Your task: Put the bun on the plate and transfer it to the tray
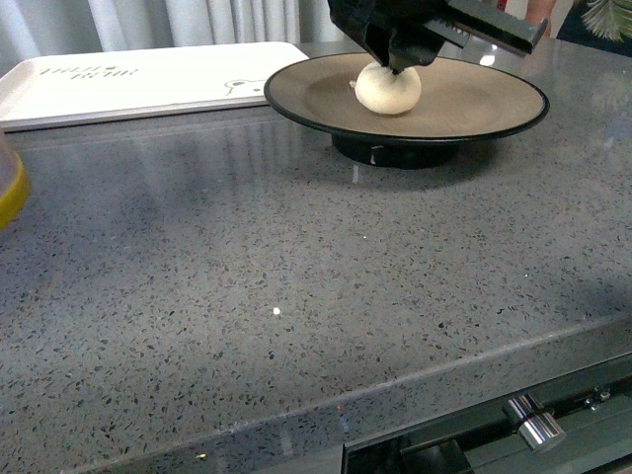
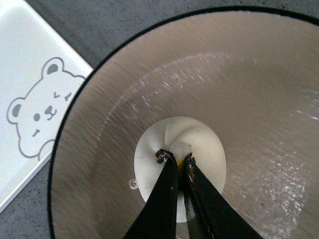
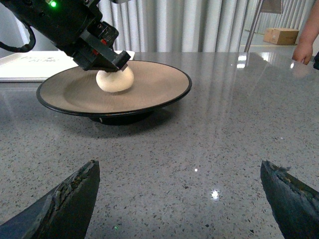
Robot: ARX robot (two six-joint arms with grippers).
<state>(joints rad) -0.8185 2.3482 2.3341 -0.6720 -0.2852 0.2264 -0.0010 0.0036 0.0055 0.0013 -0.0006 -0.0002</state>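
Note:
The white bun (image 1: 388,89) sits on the beige, black-rimmed plate (image 1: 494,99) at the far middle of the counter. My left gripper (image 1: 403,61) comes down from above and is shut on the bun's pleated top. In the left wrist view the black fingertips (image 2: 167,158) pinch the bun (image 2: 199,139) over the plate's inside (image 2: 259,99). The cream tray (image 1: 128,79) with the bear drawing lies at the far left, beside the plate. My right gripper (image 3: 179,172) is open and empty, low over the counter, facing the plate (image 3: 159,84) and bun (image 3: 114,80).
A yellow-rimmed basket's edge (image 1: 8,193) shows at the left border. The grey speckled counter (image 1: 296,296) ends at a front edge with a drawer handle (image 1: 533,425) below. A person's hand (image 3: 301,50) is at the far right.

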